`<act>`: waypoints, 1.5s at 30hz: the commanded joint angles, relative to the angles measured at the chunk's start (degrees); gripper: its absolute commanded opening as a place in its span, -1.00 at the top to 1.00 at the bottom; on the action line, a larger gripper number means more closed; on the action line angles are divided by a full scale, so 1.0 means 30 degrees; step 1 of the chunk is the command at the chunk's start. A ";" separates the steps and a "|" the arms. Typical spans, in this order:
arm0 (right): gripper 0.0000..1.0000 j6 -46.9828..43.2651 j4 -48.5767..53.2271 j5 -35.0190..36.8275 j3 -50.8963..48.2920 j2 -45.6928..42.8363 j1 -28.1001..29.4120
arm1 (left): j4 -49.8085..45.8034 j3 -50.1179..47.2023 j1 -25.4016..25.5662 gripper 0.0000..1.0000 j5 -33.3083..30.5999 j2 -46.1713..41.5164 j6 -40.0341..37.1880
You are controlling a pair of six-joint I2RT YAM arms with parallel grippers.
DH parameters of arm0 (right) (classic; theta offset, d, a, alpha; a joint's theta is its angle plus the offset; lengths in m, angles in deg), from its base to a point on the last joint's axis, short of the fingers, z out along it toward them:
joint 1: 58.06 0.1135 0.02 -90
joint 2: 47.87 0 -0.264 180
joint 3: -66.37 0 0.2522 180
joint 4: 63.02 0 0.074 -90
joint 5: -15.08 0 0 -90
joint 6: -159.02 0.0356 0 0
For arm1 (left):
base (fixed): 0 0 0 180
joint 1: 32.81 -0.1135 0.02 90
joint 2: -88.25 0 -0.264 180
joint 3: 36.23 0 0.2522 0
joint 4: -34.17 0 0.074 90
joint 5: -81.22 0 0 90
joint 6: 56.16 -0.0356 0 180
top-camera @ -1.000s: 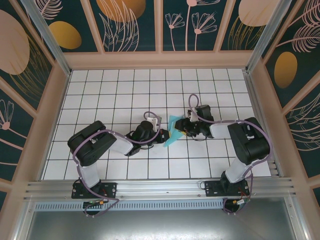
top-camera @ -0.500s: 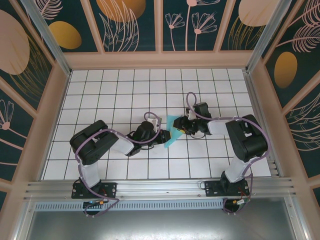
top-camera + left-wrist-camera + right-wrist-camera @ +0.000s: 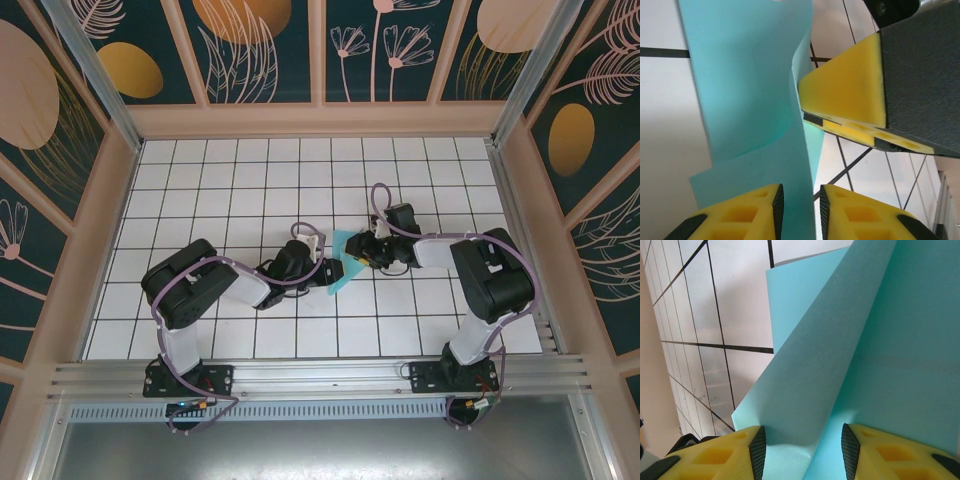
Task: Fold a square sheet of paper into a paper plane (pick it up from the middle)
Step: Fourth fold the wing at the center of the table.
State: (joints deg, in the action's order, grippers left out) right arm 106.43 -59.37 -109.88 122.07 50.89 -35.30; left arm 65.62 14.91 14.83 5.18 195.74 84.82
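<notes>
The paper [image 3: 344, 262] stands half folded near the middle of the counter [image 3: 250, 180], with its long axis running from the far side toward the near edge and leaning a little to the left. The left hand [image 3: 326, 270] meets it from the left and the right hand [image 3: 360, 254] from the right, so both are equally close. The left hand is released: its pads are apart and the sheet passes loosely through the gap. The right hand is also unclenched, its jaws wide around the raised fold. I judge that the next pinch must come across this axis.
</notes>
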 commanded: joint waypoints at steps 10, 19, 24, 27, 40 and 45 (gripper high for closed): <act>-0.14 0.1710 -0.1193 -0.0565 -0.1497 -0.3639 0.0051 | -0.0323 0.0000 -0.0059 0.42 -0.0502 -0.1169 -0.3356; -0.37 0.3258 0.1830 -0.0147 -0.0190 -0.2841 0.0003 | 0.0164 0.0197 -0.0056 0.27 0.0850 -0.1155 -0.5166; -0.35 0.3526 0.3596 0.0330 0.0784 -0.2458 -0.0028 | -0.0418 0.0457 -0.0029 0.20 0.0973 -0.1036 -0.5869; -0.22 0.3628 0.4506 0.0607 0.1267 -0.1920 -0.0025 | -0.0724 0.0518 -0.0030 0.18 0.0857 -0.0994 -0.6161; 0.92 0.4648 0.4164 0.0220 0.1614 -0.1287 -0.0013 | -0.1316 -0.0076 0.0409 0.15 -0.0830 -0.2078 -0.6553; 1.00 0.5892 0.4177 0.0771 0.1715 -0.1642 -0.0015 | -0.1565 -0.0504 0.0606 0.09 -0.2022 -0.2984 -0.7191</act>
State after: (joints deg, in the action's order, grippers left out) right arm 120.90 -47.31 -108.79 125.59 46.87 -35.19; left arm 61.91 14.26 15.99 2.38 188.98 65.79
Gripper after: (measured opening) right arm 0.045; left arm 0.449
